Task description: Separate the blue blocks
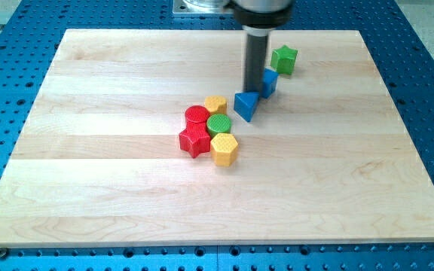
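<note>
My tip [255, 90] is the lower end of the dark rod coming down from the view's top. It stands between two blue blocks. A blue triangular block [245, 105] lies just below-left of the tip, close to or touching it. A second blue block [269, 81] sits right of the rod, partly hidden by it; its shape is unclear. A green star block [283, 59] lies just up-right of that second blue block.
A cluster sits left of the blue triangle: a yellow block [215, 104], a red cylinder [197, 115], a green cylinder [219, 124], a red star [194, 140] and a yellow hexagon [224, 149]. The wooden board [126, 188] lies on a blue perforated table.
</note>
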`<control>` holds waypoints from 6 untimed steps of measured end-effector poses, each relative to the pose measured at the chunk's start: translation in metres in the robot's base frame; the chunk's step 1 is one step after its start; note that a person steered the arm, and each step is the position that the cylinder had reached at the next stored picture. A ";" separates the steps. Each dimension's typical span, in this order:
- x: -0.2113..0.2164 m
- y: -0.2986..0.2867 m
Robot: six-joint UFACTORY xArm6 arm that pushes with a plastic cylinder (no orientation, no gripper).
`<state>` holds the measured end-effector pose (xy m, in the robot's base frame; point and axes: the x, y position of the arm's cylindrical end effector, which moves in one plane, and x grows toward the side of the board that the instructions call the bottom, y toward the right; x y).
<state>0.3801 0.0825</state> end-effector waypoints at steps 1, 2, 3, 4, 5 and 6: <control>0.021 0.007; 0.024 -0.006; 0.026 -0.021; 0.029 -0.026; 0.043 -0.026; 0.063 -0.033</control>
